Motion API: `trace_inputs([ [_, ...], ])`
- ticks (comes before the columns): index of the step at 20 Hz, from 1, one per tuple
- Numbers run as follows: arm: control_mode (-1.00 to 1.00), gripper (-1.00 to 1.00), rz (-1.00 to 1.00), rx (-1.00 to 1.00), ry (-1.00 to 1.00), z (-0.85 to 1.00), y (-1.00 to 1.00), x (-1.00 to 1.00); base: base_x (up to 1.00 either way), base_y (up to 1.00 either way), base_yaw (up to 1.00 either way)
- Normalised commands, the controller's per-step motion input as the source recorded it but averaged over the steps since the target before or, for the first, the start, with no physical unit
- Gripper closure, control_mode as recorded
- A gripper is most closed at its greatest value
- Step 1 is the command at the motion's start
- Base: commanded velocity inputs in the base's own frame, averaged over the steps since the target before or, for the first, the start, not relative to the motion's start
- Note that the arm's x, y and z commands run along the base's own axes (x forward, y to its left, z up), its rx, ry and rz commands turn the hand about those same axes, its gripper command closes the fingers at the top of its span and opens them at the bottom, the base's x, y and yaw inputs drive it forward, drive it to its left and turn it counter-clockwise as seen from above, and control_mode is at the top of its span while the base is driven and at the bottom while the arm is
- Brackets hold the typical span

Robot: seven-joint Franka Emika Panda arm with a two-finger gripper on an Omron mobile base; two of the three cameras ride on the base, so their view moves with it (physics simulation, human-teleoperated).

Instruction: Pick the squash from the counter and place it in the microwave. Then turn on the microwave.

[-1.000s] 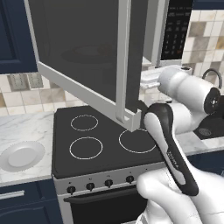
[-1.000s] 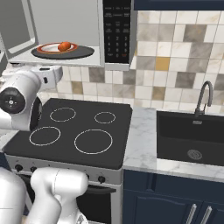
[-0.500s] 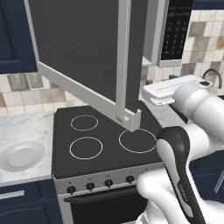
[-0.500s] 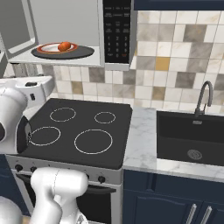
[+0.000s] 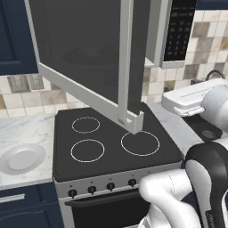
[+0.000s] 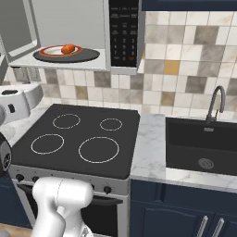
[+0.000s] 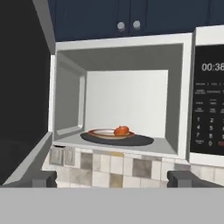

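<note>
The squash (image 7: pixel 121 130) is a small orange-red lump on a small plate (image 7: pixel 104 133) on the dark turntable inside the microwave (image 7: pixel 181 98). The right base view shows the squash (image 6: pixel 68 48) in the same place. The microwave door (image 5: pixel 89 53) stands swung wide open over the stovetop, with the keypad (image 6: pixel 124 32) to the right of the cavity. My gripper (image 7: pixel 112 179) is open and empty. It is level with the cavity and well back from it, facing in. One fingertip (image 7: pixel 41 178) shows at each lower corner of the hand view.
A black stovetop (image 5: pixel 111 142) with white rings lies below the microwave. A round white plate (image 5: pixel 20 158) sits on the marble counter (image 5: pixel 22 129) to its left. A dark sink (image 6: pixel 203 143) with a faucet (image 6: pixel 215 104) is on the right. The open door juts out into the space above the stove.
The arm's links have folded back and down toward the base, and the hand has drawn slightly away from the microwave. The squash and the door have not moved. The jaws stay open.
</note>
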Motion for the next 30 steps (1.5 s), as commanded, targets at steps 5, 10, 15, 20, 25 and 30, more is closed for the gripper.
trace_inputs([
  [5,-1.00,-1.00,-0.01,0.00,-0.07,0.00,0.02,-0.54,0.00,0.00,0.00],
  [10,-1.00,-1.00,0.00,0.00,-0.11,0.00,0.19,-0.27,0.00,0.00,0.00],
  [15,-1.00,-1.00,0.00,0.00,-0.12,0.00,0.28,-0.21,0.00,0.00,0.00],
  [20,-1.00,-1.00,0.00,0.00,-0.07,0.00,0.34,-0.12,0.00,0.00,0.00],
  [25,-1.00,-1.00,0.00,0.00,-0.04,-0.03,0.30,-0.03,0.00,0.00,0.00],
  [30,-1.00,-1.00,0.00,0.00,-0.02,-0.04,0.25,0.00,0.00,0.00,0.00],
])
